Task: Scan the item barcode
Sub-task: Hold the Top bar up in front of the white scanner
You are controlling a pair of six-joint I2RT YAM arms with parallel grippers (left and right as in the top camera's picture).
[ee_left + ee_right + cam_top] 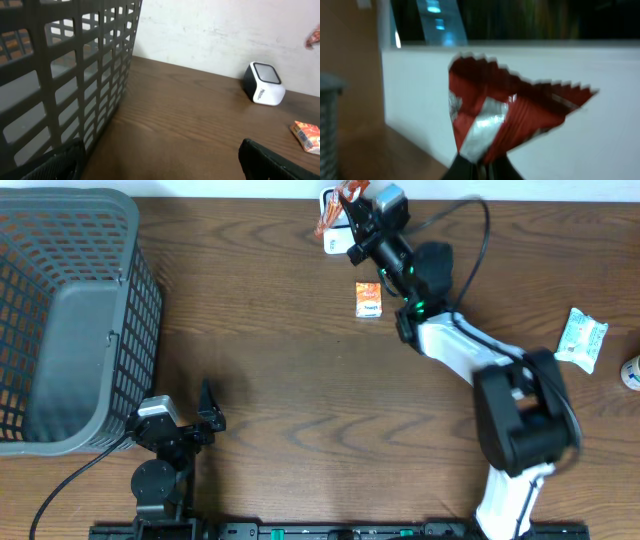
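Near us, the left claw (pixel 203 420) is wide open and empty, beside the basket (pixel 60 320). Far back on the table (pixel 280 380), the right claw (pixel 352 212) pinches a red packet (pixel 505 125) by the scanner (pixel 264 82). It should turn the barcode slowly toward the scanner's window (my guess). The writing is too blurry to read.

1. Scanner (pixel 264 84): dark lettering is showing on its white side, too small to read.
2. Red wrapper (pixel 505 120), orange packet (pixel 368 300), white-green packet (pixel 582 340): print is appearing blurred, nothing legible.
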